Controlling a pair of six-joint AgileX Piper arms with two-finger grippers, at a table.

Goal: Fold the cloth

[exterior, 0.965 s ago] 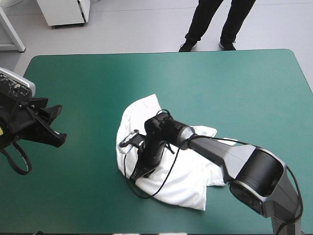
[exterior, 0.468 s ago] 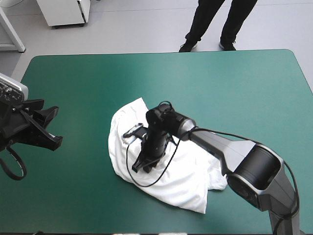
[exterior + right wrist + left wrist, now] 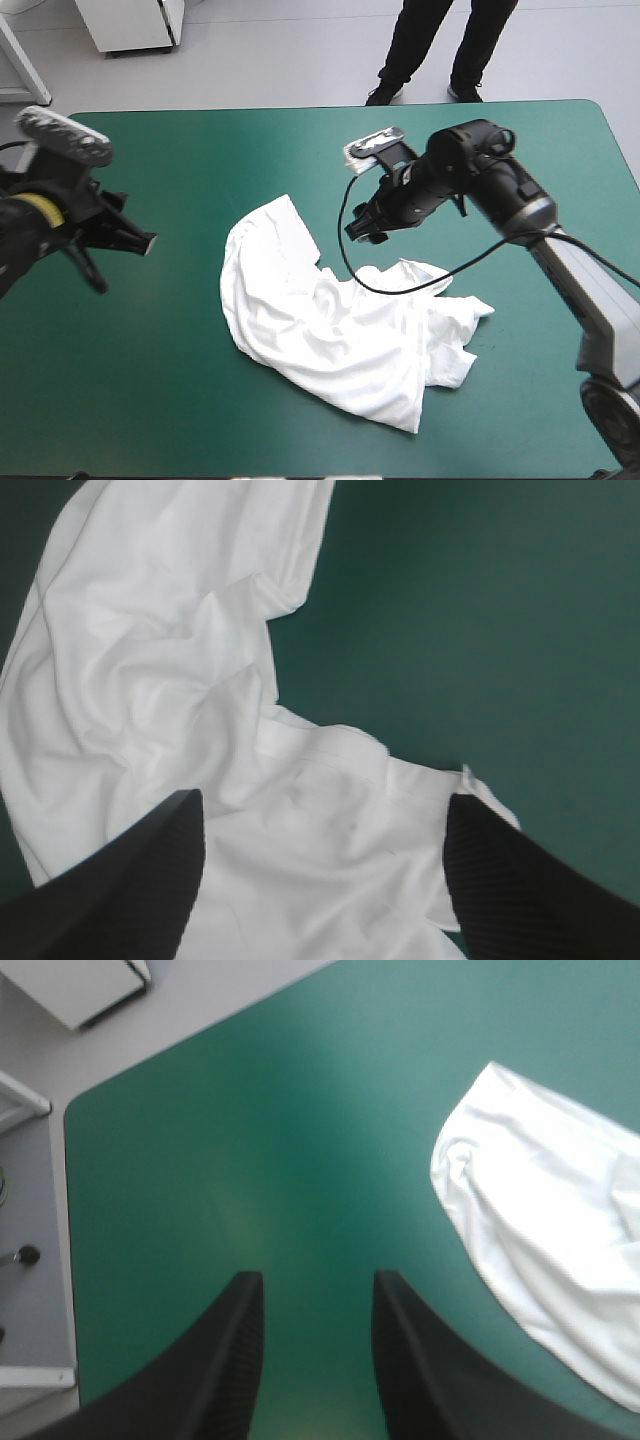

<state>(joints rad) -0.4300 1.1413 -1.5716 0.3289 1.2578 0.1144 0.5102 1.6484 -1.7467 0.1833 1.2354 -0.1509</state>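
The white T-shirt [image 3: 330, 325] lies in a crumpled heap on the middle of the teal-green cover [image 3: 180, 400]. My right gripper [image 3: 364, 229] hangs above its far edge, raised off the cloth. In the right wrist view that gripper [image 3: 320, 805] is open, its black fingers [image 3: 520, 880] wide apart, and the rumpled T-shirt [image 3: 170, 680] spreads beneath with nothing held. My left gripper [image 3: 122, 255] stays left of the heap, apart from it. It [image 3: 315, 1295] is open over bare cover, and the T-shirt's rounded end [image 3: 540, 1230] lies ahead of it to one side.
The table's far edge [image 3: 300, 108] runs behind the right arm. Its far left corner [image 3: 75, 1120] shows ahead of the left gripper, with grey floor beyond. Teal-green cover surrounds the heap on all sides.
The right gripper opened, let go of the T-shirt and rose toward the far right. The cloth has settled into a wider heap. The left arm shifted toward the table's far side.
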